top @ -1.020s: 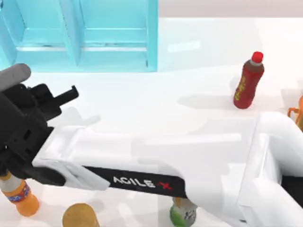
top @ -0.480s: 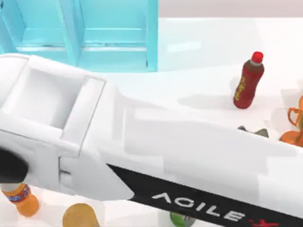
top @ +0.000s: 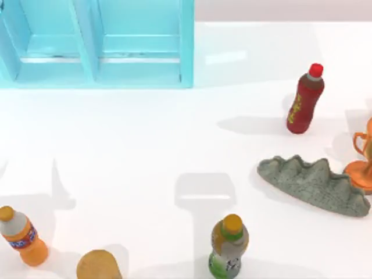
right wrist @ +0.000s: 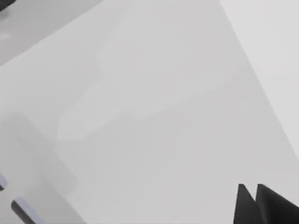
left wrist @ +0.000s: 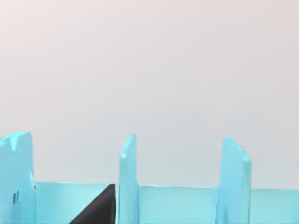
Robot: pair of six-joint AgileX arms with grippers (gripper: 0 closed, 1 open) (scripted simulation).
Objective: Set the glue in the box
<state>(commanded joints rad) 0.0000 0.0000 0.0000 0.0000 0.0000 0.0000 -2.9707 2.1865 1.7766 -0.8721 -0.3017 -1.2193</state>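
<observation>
The box [top: 96, 43] sits at the tabletop's [top: 145, 145] far left corner. A bottle [top: 304, 99] stands toward the right edge, a rock [top: 314, 183] in front of it. Two bottles [top: 228, 247] and a tan rounded object line the near edge.

This is a rendered tabletop test scene, not a lived-in room: a plain white table [top: 151, 151] under flat, even light, with soft shadows and a blank pale backdrop behind it. The turquoise box [top: 99, 43], with straight walls and inner dividers, stands at the table's far edge. Well apart from the box, unrelated props lie scattered like test objects: a dark red bottle [top: 304, 100] off to its right, a grey ridged slab [top: 314, 183] and an orange trophy-like cup [top: 363, 157] beyond that, and, along the edge opposite the box, a green drink bottle [top: 228, 247], an orange bottle [top: 22, 235] and a tan rounded object [top: 97, 266].
</observation>
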